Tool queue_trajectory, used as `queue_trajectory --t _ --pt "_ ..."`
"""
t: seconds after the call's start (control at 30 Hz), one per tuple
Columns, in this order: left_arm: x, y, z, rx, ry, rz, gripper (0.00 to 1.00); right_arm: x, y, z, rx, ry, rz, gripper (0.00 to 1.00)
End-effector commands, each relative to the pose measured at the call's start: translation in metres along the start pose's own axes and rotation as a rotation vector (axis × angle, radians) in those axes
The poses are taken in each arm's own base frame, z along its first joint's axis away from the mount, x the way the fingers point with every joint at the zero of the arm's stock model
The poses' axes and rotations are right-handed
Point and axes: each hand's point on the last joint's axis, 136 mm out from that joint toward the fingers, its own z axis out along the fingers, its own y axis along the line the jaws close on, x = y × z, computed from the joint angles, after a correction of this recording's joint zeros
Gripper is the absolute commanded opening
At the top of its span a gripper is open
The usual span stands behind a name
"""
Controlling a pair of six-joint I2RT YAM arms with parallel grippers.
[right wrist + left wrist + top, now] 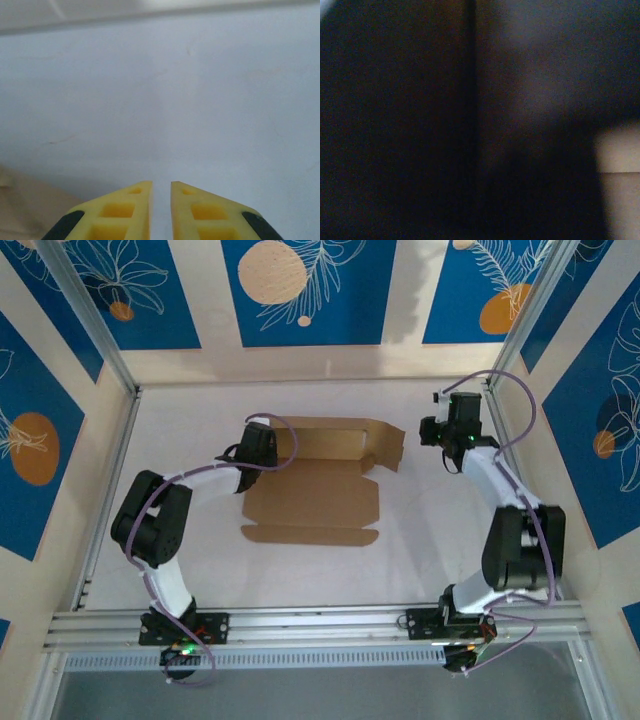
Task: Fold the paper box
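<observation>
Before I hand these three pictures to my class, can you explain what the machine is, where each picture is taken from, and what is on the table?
The machine is two robot arms bolted at the near edge of a white table. The overhead picture looks down from above and behind them. On the table lies a brown paper box, flat in front with its back panel raised. The left tool is at the box's left rear corner; its own camera is pressed too close, so that picture is dark and blurred. The right tool is apart from the box, holding nothing. In its wrist camera, its yellow fingers sit nearly together over bare table.
</observation>
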Motion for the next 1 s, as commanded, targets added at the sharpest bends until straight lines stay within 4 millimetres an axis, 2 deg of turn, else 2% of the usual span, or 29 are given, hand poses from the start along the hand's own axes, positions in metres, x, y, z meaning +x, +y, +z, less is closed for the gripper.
queue_trajectory --t 0.0,0.1,0.17,0.3,0.43,0.73,0.97 --pt "0.016 -0.002 0.003 0.025 0.06 0.007 0.0 0.027 0.005 0.021 -0.025 0.165 0.045 0.21" --pt "0.015 -0.003 0.004 0.028 0.058 0.008 0.0 0.031 0.032 0.032 -0.104 0.183 -0.04 0.24" --pt "0.014 -0.004 0.004 0.03 0.058 0.008 0.0 0.034 0.055 0.033 -0.164 0.179 -0.11 0.26" --pt "0.015 -0.004 0.005 0.031 0.062 0.009 0.0 0.042 0.099 0.018 -0.287 0.139 -0.244 0.28" --pt "0.014 -0.005 0.005 0.032 0.062 0.003 0.0 0.052 0.126 0.002 -0.361 0.11 -0.331 0.33" --pt "0.016 -0.005 0.007 0.033 0.067 -0.006 0.0 0.073 0.155 -0.013 -0.453 0.144 -0.423 0.38" --pt "0.018 -0.005 0.006 0.035 0.069 -0.008 0.0 0.079 0.163 -0.007 -0.469 0.171 -0.436 0.44"
